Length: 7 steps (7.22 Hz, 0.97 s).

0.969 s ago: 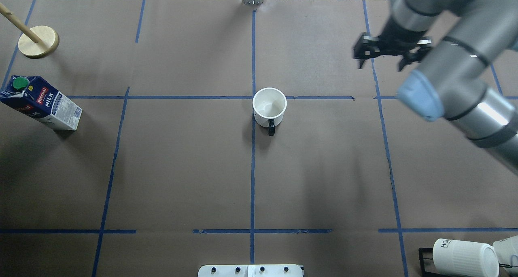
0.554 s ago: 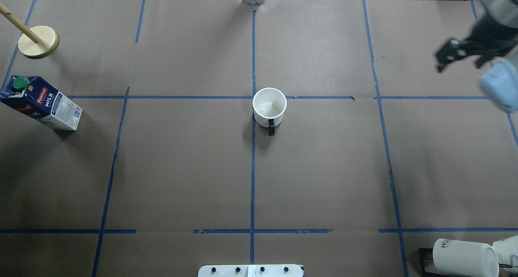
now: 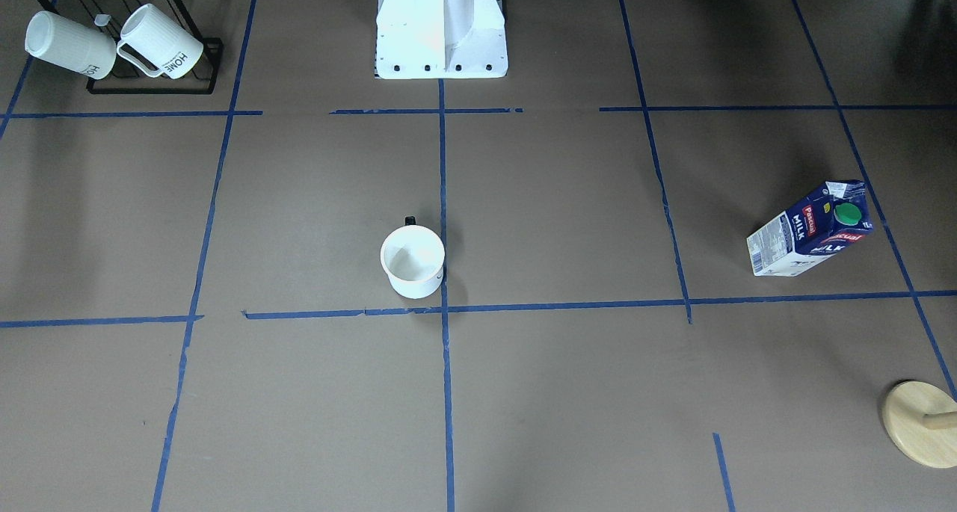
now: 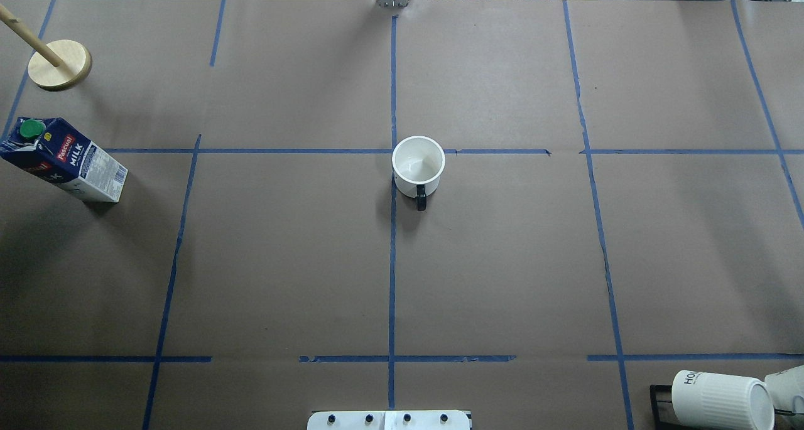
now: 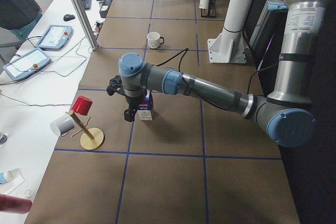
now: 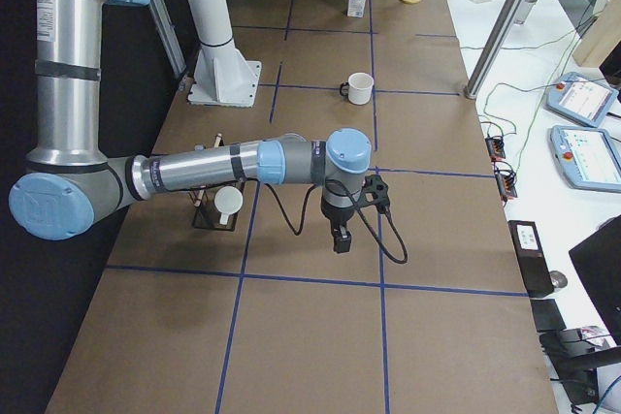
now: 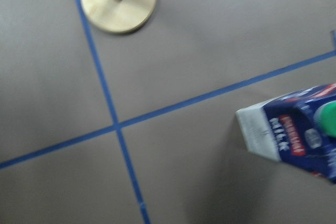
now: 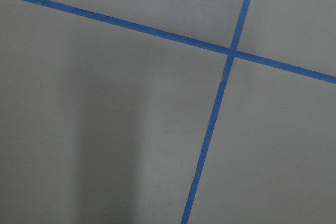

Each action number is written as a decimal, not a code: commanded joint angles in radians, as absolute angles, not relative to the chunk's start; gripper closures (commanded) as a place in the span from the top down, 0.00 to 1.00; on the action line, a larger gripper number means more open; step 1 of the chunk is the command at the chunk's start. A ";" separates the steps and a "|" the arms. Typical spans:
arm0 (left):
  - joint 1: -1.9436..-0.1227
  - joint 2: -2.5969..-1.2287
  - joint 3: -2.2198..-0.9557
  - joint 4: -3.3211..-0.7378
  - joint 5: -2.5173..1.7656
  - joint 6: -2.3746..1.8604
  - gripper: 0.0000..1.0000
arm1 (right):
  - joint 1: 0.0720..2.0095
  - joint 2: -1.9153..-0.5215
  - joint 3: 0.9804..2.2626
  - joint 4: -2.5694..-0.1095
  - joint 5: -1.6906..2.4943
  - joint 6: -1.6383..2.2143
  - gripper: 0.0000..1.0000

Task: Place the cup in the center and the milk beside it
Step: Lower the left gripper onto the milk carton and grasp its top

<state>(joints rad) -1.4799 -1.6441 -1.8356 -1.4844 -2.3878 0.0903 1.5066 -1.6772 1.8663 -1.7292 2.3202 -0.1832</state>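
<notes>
Milk [image 4: 63, 160] stands at the far left of the overhead view, on the robot's left end of the brown surface [image 4: 282, 260], near a round wooden stand [image 4: 59, 64] that lies farther from the robot. It is an upright gable-top carton, taller than the cup, dark blue with a white panel of small print. It has a green round cap on its slope, a red "Pascual" label and white "MILK" lettering. The left gripper [image 5: 129, 114] hangs close beside the carton. Only the left side view shows it, and its fingers are apart. The left wrist camera catches the carton at its right edge. Toward the middle, well apart from the milk, the cup [image 4: 418, 166] sits upright. It is small and plain white, its short black handle points toward the robot, and a black smiley face shows on its side in the left side view. It stands just beside the crossing [image 4: 393, 151] of the blue tape lines [image 4: 282, 150], in the corner on the robot's right and nearer the robot. At the lower right, two ribbed white mugs [image 4: 722, 400] hang on a black rack [image 4: 656, 405]. The right gripper [image 6: 340, 239] hangs over bare brown surface near that rack. It shows only in the right side view, and its fingers are apart too.
</notes>
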 commanded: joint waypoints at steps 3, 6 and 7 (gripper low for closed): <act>-1.287 -1.670 -1.899 -1.546 -2.353 -0.313 1.00 | 1.519 -1.694 1.870 -1.709 2.324 -0.153 1.00; -1.189 -1.706 -1.881 -1.551 -2.244 -0.480 1.00 | 1.519 -1.697 1.868 -1.709 2.324 -0.153 1.00; -1.187 -1.701 -1.878 -1.551 -2.244 -0.477 1.00 | 1.519 -1.697 1.868 -1.709 2.324 -0.153 1.00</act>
<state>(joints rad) -1.2011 -1.7043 -1.8853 -1.5496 -2.2585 -0.4711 1.5186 -1.6959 1.8687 -1.7089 2.3240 -0.1534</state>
